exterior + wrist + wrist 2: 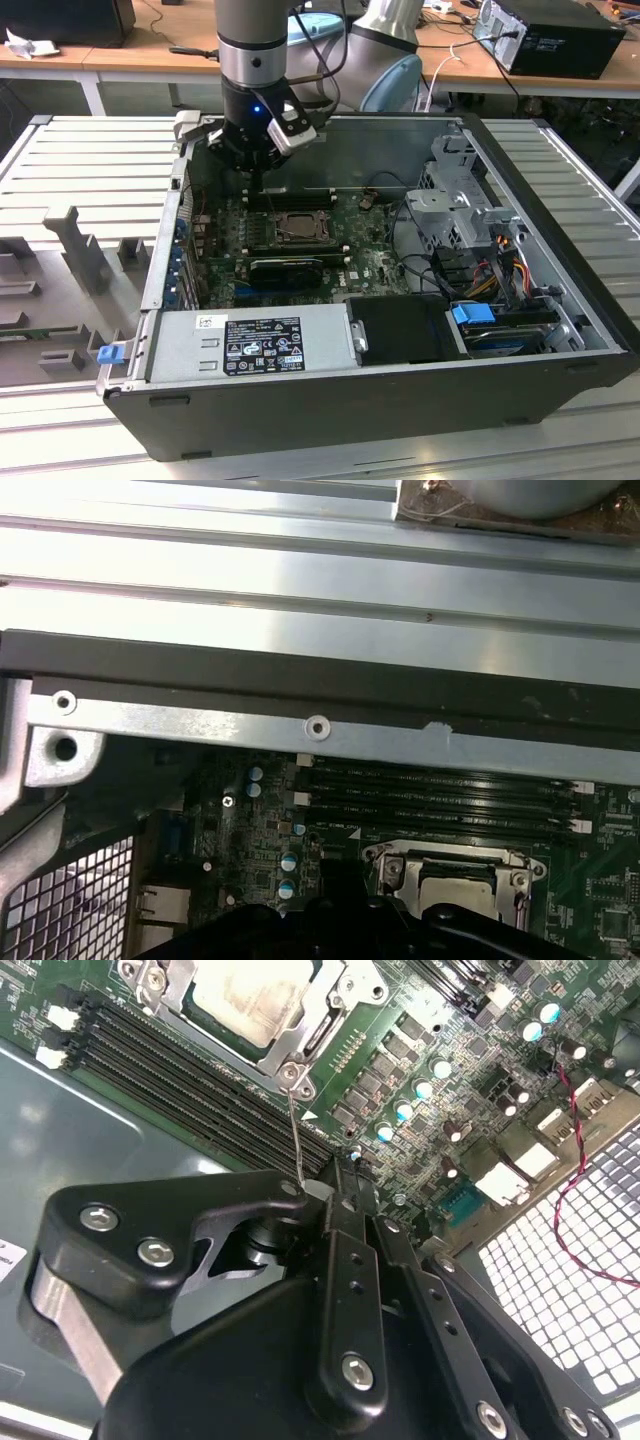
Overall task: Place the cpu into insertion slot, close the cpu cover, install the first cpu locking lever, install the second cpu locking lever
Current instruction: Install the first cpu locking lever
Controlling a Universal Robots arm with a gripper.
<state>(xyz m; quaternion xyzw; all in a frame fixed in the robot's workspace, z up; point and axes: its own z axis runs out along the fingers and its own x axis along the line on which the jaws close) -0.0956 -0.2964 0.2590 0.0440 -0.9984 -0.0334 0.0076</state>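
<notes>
While hanging just off one corner of the insertion slot (pixel 275 232), closed right up: gripper (pixel 345 1178) jaws drawn together, no gap on show between the black fingers (pixel 345 1260). Hard against the tip, the free end of a thin wire locking lever (pixel 295 1130), running in a straight line back to a screw at the slot's nearest corner. Touching, for certain; pinched between the pads or merely pressed against their side, cannot tell.

Inside the slot, the cpu (pixel 255 995), pale silvery face up, lying flat. Down over it, the cpu cover (pixel 300 1040), a dull metal frame around the chip's edges, face showing through the window. Same story in the first wrist view: chip (pixel 455 885) seated, frame (pixel 400 865) flat around it.

Beside the slot, on the gripper's side, long black memory slots (pixel 170 1065), crossed by the lever wire. Under it all, the green motherboard (pixel 450 1050), dotted with pale-topped capacitors. Further out from the slot, past the fingers, a perforated metal grille (pixel 560 1260).

Up from the jaws, in the exterior view: arm (pixel 250 40) plunging near vertical into the open computer case (pixel 400 400), grey wrist above a black collar, blue light glowing, fingers pointing down at the board just beyond the slot.
</notes>
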